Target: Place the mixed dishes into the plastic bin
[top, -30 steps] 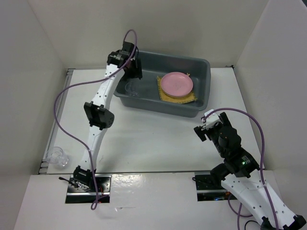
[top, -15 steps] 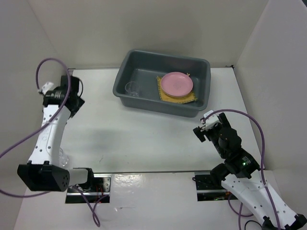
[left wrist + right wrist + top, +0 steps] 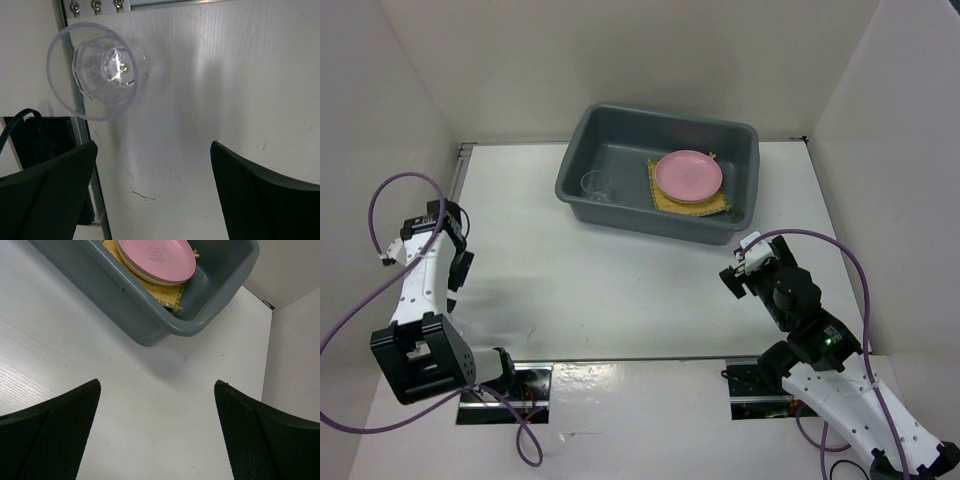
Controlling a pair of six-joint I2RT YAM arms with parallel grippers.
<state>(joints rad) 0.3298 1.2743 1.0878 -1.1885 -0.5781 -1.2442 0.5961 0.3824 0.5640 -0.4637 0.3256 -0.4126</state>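
Fingers, left (image 3: 50, 190): spread wide, holding nothing, pointed down at the table (image 3: 620, 290) near its left edge.

Item 1, glass cup (image 3: 97, 70): clear and upright, mouth facing up at my wrist camera. It stands on the table against the metal rail (image 3: 75, 125) that runs along the edge. In the wrist view it sits ahead of my left fingers and off to the left of the gap between them, closer to the left finger's line than to the centre. Nothing touches it. Its long axis is vertical, so I judge any side approach would suit. The gap first needs to shift left and forward until the cup sits between the fingers.

Fingers, right (image 3: 45, 435): also spread wide and empty, hovering over bare table just short of the bin's near right corner. They are well apart from item 1, so my left arm is clearly the nearer one.

Item 2, plastic bin (image 3: 660, 225): dark grey, at the far middle of the table.

Contents of the bin:
- second glass cup (image 3: 595, 184), at the left end
- bamboo mat (image 3: 660, 198), at the right
- pink plate (image 3: 688, 174), lying on the mat

I cannot tell whether another plate lies under the pink one.

Outstanding, by my judgement: item 1 only.
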